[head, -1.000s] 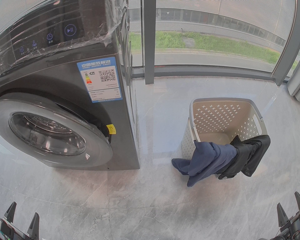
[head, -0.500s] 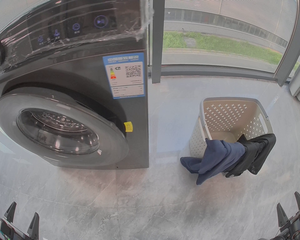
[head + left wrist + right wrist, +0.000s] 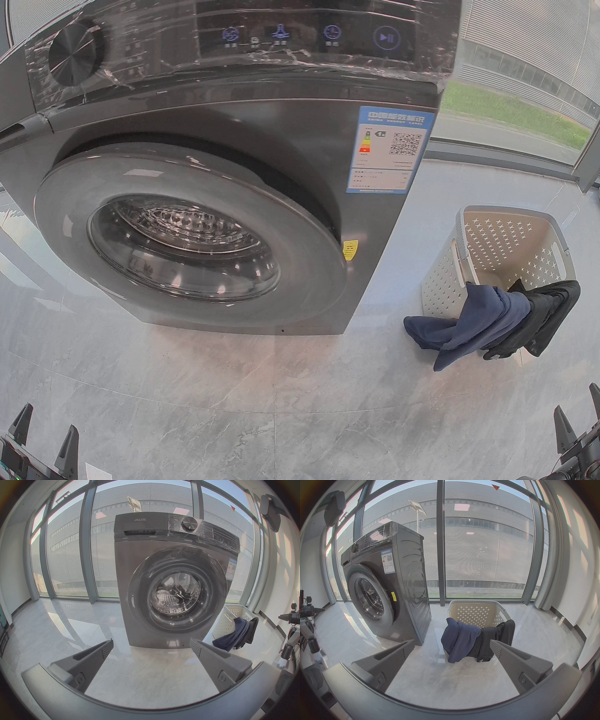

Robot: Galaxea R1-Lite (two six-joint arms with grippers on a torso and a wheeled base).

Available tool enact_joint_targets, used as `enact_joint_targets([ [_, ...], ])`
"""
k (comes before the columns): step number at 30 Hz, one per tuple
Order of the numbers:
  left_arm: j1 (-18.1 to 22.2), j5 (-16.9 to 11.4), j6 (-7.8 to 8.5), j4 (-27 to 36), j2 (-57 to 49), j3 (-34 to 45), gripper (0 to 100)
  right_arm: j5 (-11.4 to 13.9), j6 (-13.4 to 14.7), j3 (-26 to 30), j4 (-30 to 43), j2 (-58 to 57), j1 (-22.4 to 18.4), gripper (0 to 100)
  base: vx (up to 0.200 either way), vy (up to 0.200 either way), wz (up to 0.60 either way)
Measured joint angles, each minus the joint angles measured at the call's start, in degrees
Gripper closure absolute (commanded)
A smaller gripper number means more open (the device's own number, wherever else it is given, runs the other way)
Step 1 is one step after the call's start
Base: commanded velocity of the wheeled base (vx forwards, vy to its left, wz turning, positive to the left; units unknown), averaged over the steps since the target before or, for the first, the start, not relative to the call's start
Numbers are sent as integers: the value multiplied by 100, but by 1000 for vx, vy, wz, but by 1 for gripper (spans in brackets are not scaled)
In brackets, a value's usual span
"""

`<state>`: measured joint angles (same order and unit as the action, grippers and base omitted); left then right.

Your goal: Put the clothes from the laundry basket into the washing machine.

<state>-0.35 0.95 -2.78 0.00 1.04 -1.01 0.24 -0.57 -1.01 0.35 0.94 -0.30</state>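
The left end effector [image 3: 45, 431] sat in the lower left corner of the head frame, its two dark fingers apart and holding nothing. The right end effector [image 3: 576, 406] sat in the lower right corner, fingers likewise spread and empty. Both hung above the grey marble-patterned tile floor [image 3: 281, 400].

The dark grey metal front-loading washing machine [image 3: 250, 125] filled the upper left and centre of the frame, its round glass-windowed door [image 3: 187, 250] facing forward. Clear plastic film [image 3: 187, 56] covered the control panel, and a blue-and-white label [image 3: 387, 150] sat at the front's upper right.

At the middle right stood the beige perforated plastic laundry basket [image 3: 440, 281], apart from the machine. A navy blue cloth garment [image 3: 481, 319] draped over its near rim, one end reaching the floor. A black cloth garment [image 3: 544, 312] hung over the same rim, touching the navy one.
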Motion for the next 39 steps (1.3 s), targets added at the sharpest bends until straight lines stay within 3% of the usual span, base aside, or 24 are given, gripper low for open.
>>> enact_joint_targets([
  [14, 5, -2, -1, 0, 0, 0, 0, -4, -2, 0, -2, -1, 9, 0, 0, 0, -129],
  [29, 0, -2, 0, 0, 0, 0, 0, -6, -2, 0, -2, -1, 6, 0, 0, 200, 0],
  [34, 0, 0, -1, 0, 0, 0, 0, -4, -2, 0, -2, -1, 4, 0, 0, 0, 0],
  [39, 0, 2, -1, 2, -2, 0, 0, 0, -2, 0, -2, -1, 1, 0, 0, 40, -600],
])
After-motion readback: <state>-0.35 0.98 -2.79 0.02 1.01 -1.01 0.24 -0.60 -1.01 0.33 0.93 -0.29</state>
